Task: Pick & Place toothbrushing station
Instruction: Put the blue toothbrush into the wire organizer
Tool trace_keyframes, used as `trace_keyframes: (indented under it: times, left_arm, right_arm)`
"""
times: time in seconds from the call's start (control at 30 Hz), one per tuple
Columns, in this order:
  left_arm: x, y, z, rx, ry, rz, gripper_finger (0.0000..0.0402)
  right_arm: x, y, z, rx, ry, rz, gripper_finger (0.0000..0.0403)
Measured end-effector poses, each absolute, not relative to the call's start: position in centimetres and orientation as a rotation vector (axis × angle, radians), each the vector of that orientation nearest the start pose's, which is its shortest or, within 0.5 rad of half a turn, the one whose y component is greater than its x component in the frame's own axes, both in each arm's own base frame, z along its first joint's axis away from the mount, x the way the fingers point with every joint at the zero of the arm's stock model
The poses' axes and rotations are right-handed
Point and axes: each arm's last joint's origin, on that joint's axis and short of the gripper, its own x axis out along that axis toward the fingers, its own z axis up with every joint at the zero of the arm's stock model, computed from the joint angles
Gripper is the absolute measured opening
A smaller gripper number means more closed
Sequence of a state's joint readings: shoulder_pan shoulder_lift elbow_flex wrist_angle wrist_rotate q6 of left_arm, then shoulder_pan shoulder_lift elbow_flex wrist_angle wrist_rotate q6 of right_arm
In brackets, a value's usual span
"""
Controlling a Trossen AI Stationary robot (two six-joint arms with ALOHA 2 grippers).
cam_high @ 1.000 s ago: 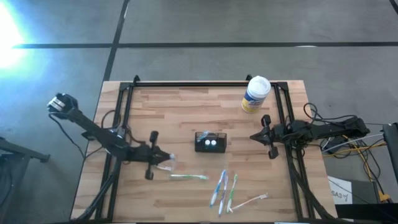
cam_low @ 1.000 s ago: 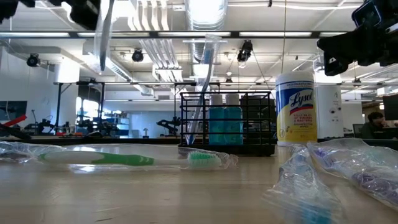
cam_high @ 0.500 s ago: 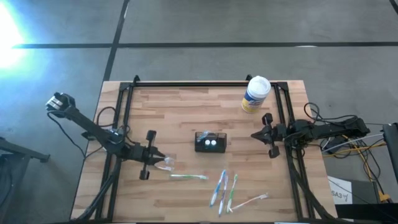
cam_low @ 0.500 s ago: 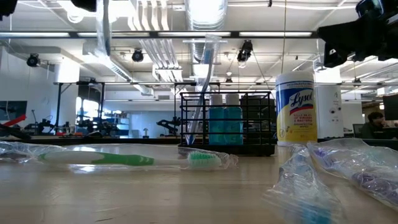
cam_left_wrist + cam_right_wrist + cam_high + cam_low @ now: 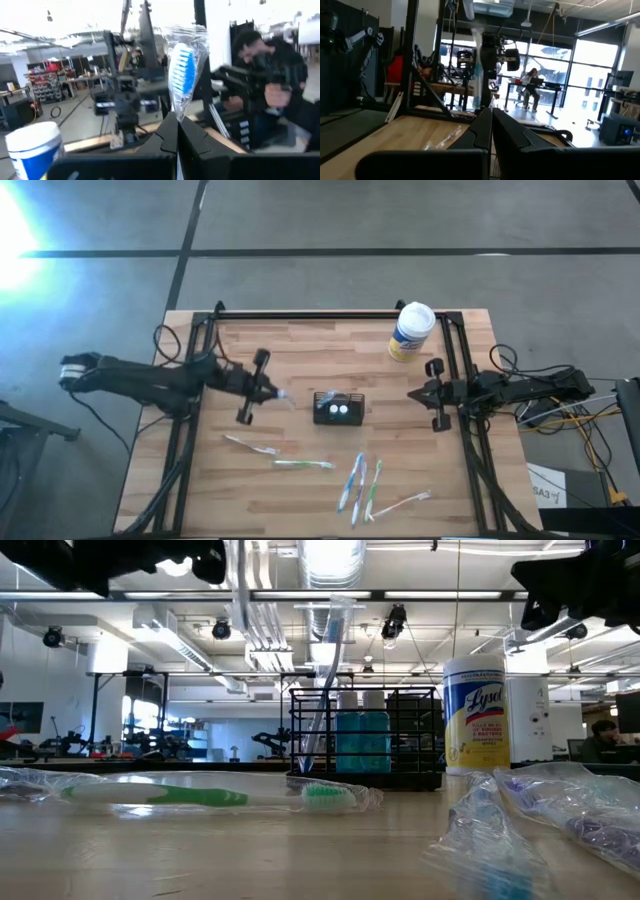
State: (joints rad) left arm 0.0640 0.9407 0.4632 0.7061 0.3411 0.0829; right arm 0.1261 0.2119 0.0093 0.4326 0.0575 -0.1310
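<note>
Nearest to the low camera, wrapped toothbrushes (image 5: 360, 485) are lying flat on the table (image 5: 300, 515), well in front of the toothbrushing station (image 5: 339, 408), probably waiting their turn. Just beside the station, on its left, the left gripper (image 5: 262, 387) is hanging above the wood and clenching a wrapped blue toothbrush (image 5: 181, 75) upright, bristles up, likely so the handle can go down into an opening on top. On the station's far right, the right gripper (image 5: 431, 393) is waiting with its fingers pressed together, grasping nothing. Behind the station, a white canister (image 5: 410, 330) is standing.
</note>
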Motion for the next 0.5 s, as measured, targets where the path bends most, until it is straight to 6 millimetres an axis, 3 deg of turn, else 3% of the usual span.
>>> trace_keyframes:
  times: [0.17,0.5]
  left_arm:
    - [20.9,1.7,27.4,0.101,-0.233,-0.2,0.0]
    - [24.0,2.3,24.9,0.104,-0.254,-0.183,0.0]
  right_arm:
    - [10.8,1.1,19.0,-0.092,-0.226,0.022,0.0008]
    - [10.9,1.1,18.8,-0.069,-0.198,0.008,0.0008]
